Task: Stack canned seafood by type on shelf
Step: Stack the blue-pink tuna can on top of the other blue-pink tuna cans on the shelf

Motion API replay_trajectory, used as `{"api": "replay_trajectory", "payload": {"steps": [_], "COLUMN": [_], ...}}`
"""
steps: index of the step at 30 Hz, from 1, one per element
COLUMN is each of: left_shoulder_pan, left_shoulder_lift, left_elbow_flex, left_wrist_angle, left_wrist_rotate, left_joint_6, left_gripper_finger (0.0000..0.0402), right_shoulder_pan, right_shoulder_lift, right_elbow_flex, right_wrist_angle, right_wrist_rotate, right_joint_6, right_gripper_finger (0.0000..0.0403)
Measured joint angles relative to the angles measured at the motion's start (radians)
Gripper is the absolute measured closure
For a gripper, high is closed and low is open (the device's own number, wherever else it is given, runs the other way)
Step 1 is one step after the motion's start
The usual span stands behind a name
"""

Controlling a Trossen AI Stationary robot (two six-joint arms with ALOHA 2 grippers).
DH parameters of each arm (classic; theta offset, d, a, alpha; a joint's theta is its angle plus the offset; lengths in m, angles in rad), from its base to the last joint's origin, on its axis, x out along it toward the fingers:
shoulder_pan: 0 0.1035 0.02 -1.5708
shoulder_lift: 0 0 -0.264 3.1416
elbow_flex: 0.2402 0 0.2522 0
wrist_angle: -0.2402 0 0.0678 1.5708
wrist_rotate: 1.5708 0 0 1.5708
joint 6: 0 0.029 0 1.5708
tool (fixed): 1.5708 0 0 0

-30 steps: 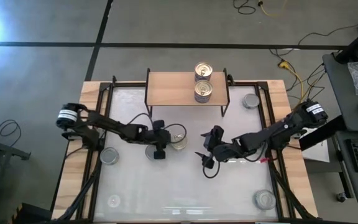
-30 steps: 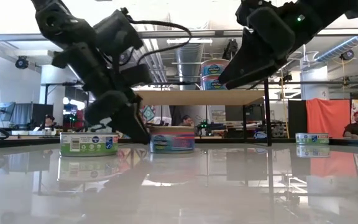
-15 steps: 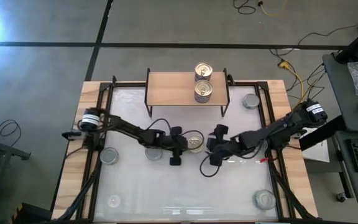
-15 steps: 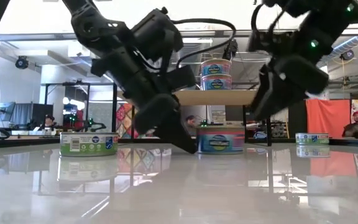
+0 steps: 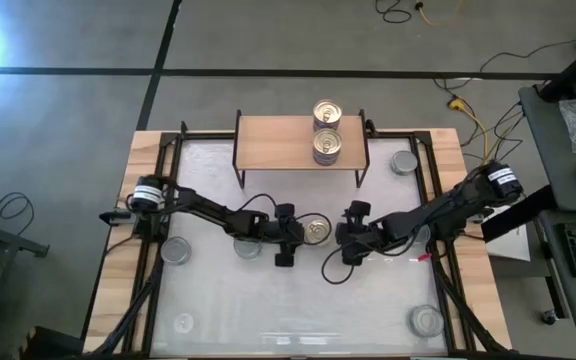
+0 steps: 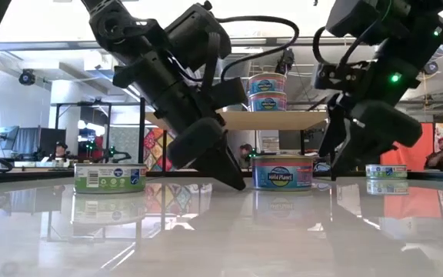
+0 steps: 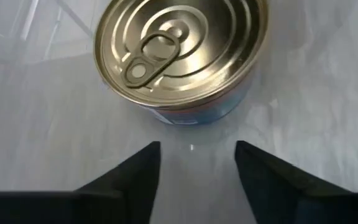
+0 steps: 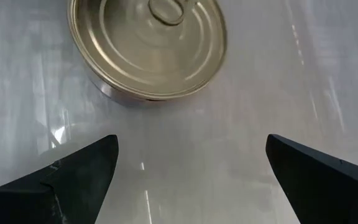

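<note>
Centrally, step in hand: a hand-over on the glossy white table top (image 5: 298, 300); a round flat tin with a gold pull-ring lid and a blue label (image 5: 315, 229) stands upright between the two grippers, gripped by neither.
Left gripper (image 5: 290, 232): low over the table, just beside the tin; in the left wrist view its dark fingers (image 7: 135, 174) stand parted and short of the tin (image 7: 182, 56), gripping nothing.
Right gripper (image 5: 345, 233): on the tin's other side, near it; its fingers (image 8: 79, 168) are spread wide with the tin (image 8: 148, 46) ahead of them, not yet between them.
Shelf: the low light-wood board on thin black legs (image 5: 278, 142) sits at the table's far edge and carries two stacks of gold-topped tins (image 5: 326, 131) at its right end; the low view shows two tins stacked there.
Loose tins: silver-grey-topped tins lie well apart, near the left edge (image 5: 175, 250), the far right corner (image 5: 404, 161) and the near right corner (image 5: 425, 321).
Next move, as a judgement: the right gripper probably advances until its fingers flank the tin's wall, closes, lifts and carries the tin to the gold-topped tins; the left should back clear first.
Risk: the smooth surface may let the tin slide under a one-sided push.
</note>
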Motion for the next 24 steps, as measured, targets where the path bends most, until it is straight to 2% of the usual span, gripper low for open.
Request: {"api": "replay_trajectory", "payload": {"steps": [7, 12, 17, 24], "left_shoulder_pan": [0.010, 0.023, 0.024, 0.026], "left_shoulder_lift": [0.006, 0.014, 0.039, 0.071], "left_elbow_flex": [0.000, 0.000, 0.000, 0.000], "left_wrist_angle": [0.034, 0.079, 0.122, 0.223], "left_wrist_rotate": [0.008, 0.022, 0.061, 0.069], "left_joint_6": [0.075, 0.079, 0.079, 0.078], "left_gripper_finger": [0.0106, 0.0058, 0.0032, 0.0025], "right_shoulder_pan": [-0.004, -0.015, -0.033, -0.067], "right_shoulder_lift": [0.063, 0.087, 0.077, 0.068], "right_elbow_flex": [-0.001, 0.009, 0.022, 0.026], "right_wrist_angle": [0.048, 0.046, 0.041, 0.052], "right_wrist_rotate": [-0.006, -0.006, 0.008, 0.023], "right_joint_6": [-0.019, -0.040, -0.069, -0.093], "right_gripper_finger": [0.0003, 0.0003, 0.0003, 0.0003]}}
